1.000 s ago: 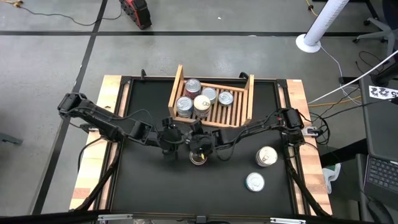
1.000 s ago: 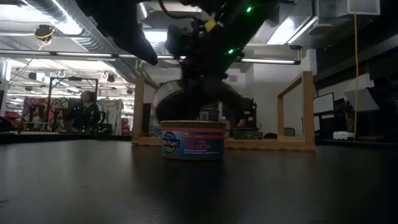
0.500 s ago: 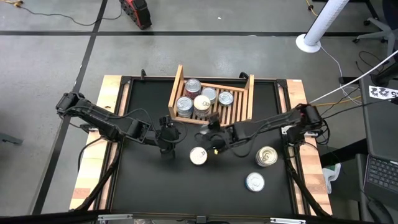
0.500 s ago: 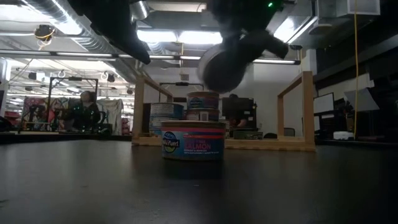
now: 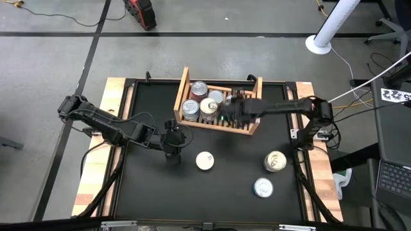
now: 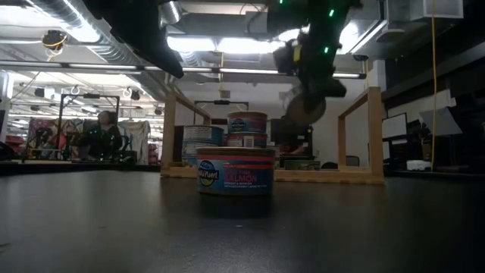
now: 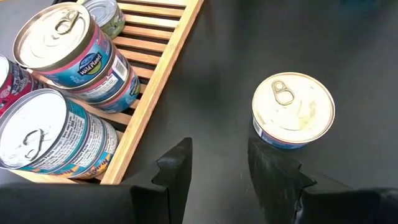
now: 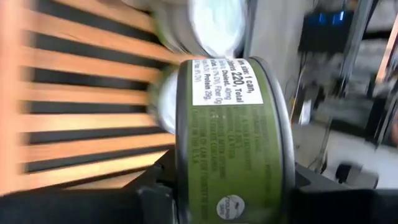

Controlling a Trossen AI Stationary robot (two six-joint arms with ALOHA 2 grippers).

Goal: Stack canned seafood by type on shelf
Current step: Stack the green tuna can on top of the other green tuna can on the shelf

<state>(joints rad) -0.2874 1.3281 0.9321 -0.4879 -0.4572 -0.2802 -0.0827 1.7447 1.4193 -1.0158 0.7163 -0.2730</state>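
The wooden shelf (image 5: 247, 109) stands at the table's far middle. It holds several tins (image 5: 191, 109), some stacked (image 6: 246, 129). My right gripper (image 5: 226, 113) hovers over the shelf's slats (image 8: 74, 124), shut on a green-labelled tin (image 8: 224, 124), which also shows tilted in the low view (image 6: 306, 108). My left gripper (image 7: 224, 174) stands open at the table's middle left (image 5: 172, 144) with nothing between its fingers. A pink and blue salmon tin (image 7: 292, 112) rests on its base on the table just beyond it (image 5: 205, 160). My right gripper pinches the green tin between its two fingers, one on each flat end (image 8: 178, 177), so the side label faces the wrist camera. The fingers slant down from the table's right side. The tin is turned on edge and hangs clear above the shelf's slats.
Two more tins lie on the black mat at the near right (image 5: 275, 161) (image 5: 262, 187). The shelf's raised side boards (image 6: 373, 133) stand taller than the tins inside. People and equipment show in the room beyond the table.
My right gripper has carried the green tin from just above the salmon tin up and toward the table's far edge, over the shelf. It has tipped and rolled, so the tin now stands on edge. The salmon tin has stayed where it was.
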